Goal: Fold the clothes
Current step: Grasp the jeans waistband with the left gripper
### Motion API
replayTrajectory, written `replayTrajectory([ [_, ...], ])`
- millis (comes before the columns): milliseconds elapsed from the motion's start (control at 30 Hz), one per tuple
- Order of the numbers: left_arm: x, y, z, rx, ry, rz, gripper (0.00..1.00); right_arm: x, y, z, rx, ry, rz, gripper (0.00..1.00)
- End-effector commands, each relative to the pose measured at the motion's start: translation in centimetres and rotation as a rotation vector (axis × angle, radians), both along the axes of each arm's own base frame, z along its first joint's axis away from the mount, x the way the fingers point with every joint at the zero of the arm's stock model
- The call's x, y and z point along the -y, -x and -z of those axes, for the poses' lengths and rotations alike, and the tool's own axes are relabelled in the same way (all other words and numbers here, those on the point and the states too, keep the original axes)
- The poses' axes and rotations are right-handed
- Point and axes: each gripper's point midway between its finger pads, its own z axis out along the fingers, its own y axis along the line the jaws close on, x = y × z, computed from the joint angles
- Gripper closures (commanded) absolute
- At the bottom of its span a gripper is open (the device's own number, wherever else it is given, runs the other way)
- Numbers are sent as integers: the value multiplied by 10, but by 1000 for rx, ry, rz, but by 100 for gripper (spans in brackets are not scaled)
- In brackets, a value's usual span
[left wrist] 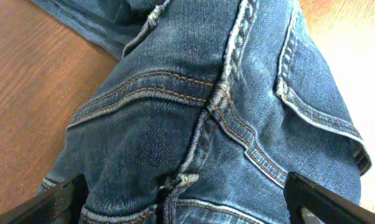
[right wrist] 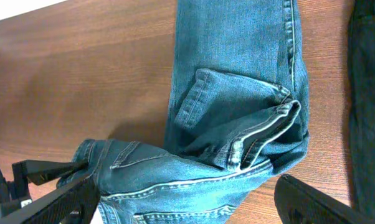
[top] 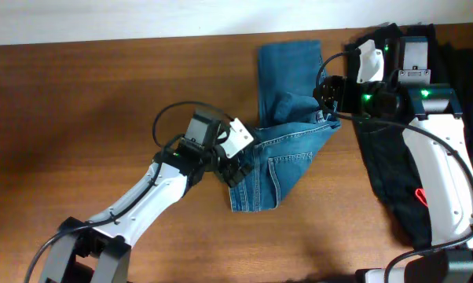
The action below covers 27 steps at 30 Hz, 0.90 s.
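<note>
The blue denim jeans (top: 287, 141) lie bunched in the middle of the wooden table (top: 79, 118), legs folded over toward the back and the seat with stitched pockets toward the front. My left gripper (top: 235, 167) is open at the jeans' left edge, its fingers either side of the seat seam (left wrist: 200, 137). My right gripper (top: 331, 98) is open high over the jeans' right corner, with nothing between its fingers.
A pile of black garments (top: 394, 165) lies along the right side under the right arm, with a small red-pink item (top: 419, 195) on it. The black cloth also shows in the right wrist view (right wrist: 368, 93). A white wall edge runs along the back.
</note>
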Motion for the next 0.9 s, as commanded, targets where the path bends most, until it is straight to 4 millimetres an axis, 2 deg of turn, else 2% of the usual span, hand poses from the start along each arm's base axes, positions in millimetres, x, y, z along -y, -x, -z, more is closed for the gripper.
replayTrajectory([
  [0,3,-2,-1,8,-6,12,1,-1,0,0,1,8,-4,5],
  [33,3,-2,-1,8,-7,12,11,-1,0,0,1,8,-3,5],
  [67,2,-3,-1,9,-7,11,62,-1,0,0,1,8,-4,5],
  [133,2,-3,-1,10,-7,10,97,-1,0,0,1,8,-3,5],
  [267,3,-4,-2,17,-6,8,99,-1,0,0,1,8,-3,5],
  [367,3,-12,-14,56,-4,-6,100,-1,0,0,1,9,-3,5],
  [467,-5,-27,-53,159,-18,-62,100,-1,0,0,2,9,-3,5],
  [533,-26,-44,-91,278,-83,-174,100,-1,0,0,4,9,-3,5],
  [567,-44,-56,-116,371,-138,-252,100,-1,-1,0,6,9,-3,5],
  [633,-71,-71,-159,535,-243,-306,100,-1,0,0,5,9,-3,5],
  [700,-106,-94,-205,710,-356,-370,100,-1,0,0,5,9,-3,5],
  [767,-129,-107,-223,789,-407,-398,100,-1,0,0,4,9,-3,5],
  [867,-165,-118,-235,840,-478,-444,100,-1,0,0,4,8,-3,5],
])
